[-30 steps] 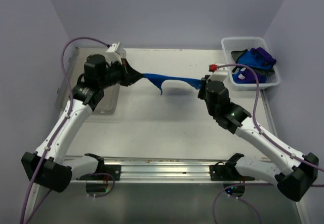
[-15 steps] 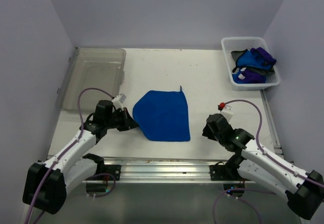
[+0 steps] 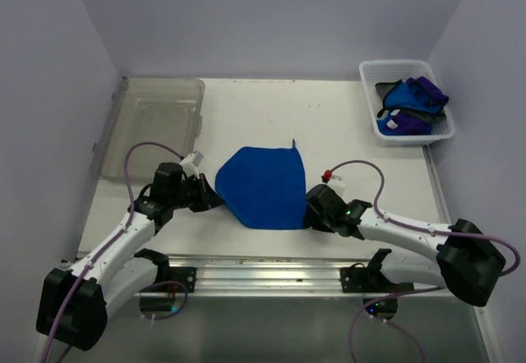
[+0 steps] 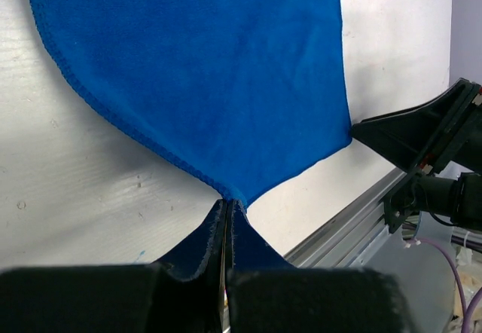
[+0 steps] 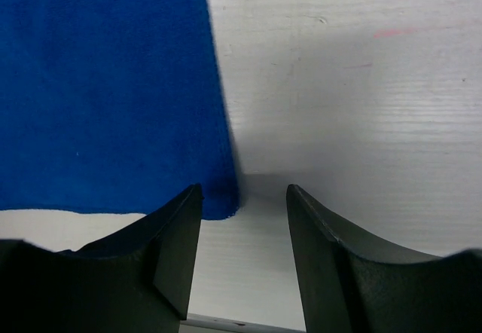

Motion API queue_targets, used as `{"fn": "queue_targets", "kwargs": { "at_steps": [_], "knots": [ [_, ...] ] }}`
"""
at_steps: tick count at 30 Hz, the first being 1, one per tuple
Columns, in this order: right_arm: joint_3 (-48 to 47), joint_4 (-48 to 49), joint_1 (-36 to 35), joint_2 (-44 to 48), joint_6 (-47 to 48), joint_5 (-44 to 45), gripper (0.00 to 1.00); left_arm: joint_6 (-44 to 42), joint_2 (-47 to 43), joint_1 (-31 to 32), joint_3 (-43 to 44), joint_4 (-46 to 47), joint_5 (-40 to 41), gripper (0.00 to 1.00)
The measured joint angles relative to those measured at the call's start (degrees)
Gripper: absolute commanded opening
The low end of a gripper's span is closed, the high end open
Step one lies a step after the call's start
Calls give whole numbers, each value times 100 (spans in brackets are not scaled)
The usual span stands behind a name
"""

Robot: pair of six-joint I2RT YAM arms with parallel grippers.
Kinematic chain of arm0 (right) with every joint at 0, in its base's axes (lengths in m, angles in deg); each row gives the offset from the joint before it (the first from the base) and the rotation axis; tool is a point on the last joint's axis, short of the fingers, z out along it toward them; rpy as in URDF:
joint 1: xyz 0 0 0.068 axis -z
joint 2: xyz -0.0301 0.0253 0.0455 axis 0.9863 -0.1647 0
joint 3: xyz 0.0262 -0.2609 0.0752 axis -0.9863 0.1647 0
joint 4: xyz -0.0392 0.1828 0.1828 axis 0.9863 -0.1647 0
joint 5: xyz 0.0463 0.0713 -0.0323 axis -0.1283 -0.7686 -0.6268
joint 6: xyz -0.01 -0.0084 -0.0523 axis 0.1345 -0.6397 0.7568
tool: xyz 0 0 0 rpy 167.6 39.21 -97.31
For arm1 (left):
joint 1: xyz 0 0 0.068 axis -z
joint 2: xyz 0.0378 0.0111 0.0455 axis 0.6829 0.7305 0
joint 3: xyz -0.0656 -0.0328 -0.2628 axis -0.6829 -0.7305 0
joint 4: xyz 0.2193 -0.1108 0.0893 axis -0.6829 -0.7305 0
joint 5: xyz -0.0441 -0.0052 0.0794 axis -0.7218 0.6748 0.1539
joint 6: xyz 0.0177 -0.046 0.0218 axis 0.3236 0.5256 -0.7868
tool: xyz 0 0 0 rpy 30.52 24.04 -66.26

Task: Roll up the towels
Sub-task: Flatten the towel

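Observation:
One bright blue towel [image 3: 265, 186] lies spread flat on the white table, near the front middle. My left gripper [image 3: 215, 199] is at its left edge and is shut on that corner of the towel [image 4: 203, 69]; in the left wrist view the cloth is pinched between the closed fingers [image 4: 228, 203]. My right gripper [image 3: 307, 215] stands open at the towel's near right corner. In the right wrist view that corner of the towel [image 5: 105, 84] lies between the spread fingers of the gripper [image 5: 243, 193], which touch nothing. More towels, blue [image 3: 404, 94] and purple [image 3: 431, 90], lie bunched in a basket.
The white basket [image 3: 370, 75] stands at the back right corner. A clear plastic tray [image 3: 152, 125] lies at the back left. A metal rail [image 3: 263, 268] runs along the table's near edge, just in front of both grippers. Purple walls close in the sides and back.
A second ago the towel hung stretched between both grippers over the far table. It now lies flat. The right gripper let go, opened, and moved left to the near right corner.

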Motion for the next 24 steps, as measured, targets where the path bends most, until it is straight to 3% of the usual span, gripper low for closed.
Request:
{"fn": "queue_targets", "kwargs": {
  "at_steps": [7, 14, 19, 24],
  "knots": [
    [-289, 424, -332, -619, -39, 98, 51, 0, -11, 0, 0, -11, 13, 0],
    [-763, 101, -782, -1202, -55, 625, 47, 0, -15, 0, 0, -11, 22, 0],
    [-962, -188, -1088, -1473, -127, 1058, 37, 0, -15, 0, 0, -11, 24, 0],
    [-986, -286, -1191, -1504, -280, 1244, 43, 0, -15, 2, 0, -11, 33, 0]
  ]
}}
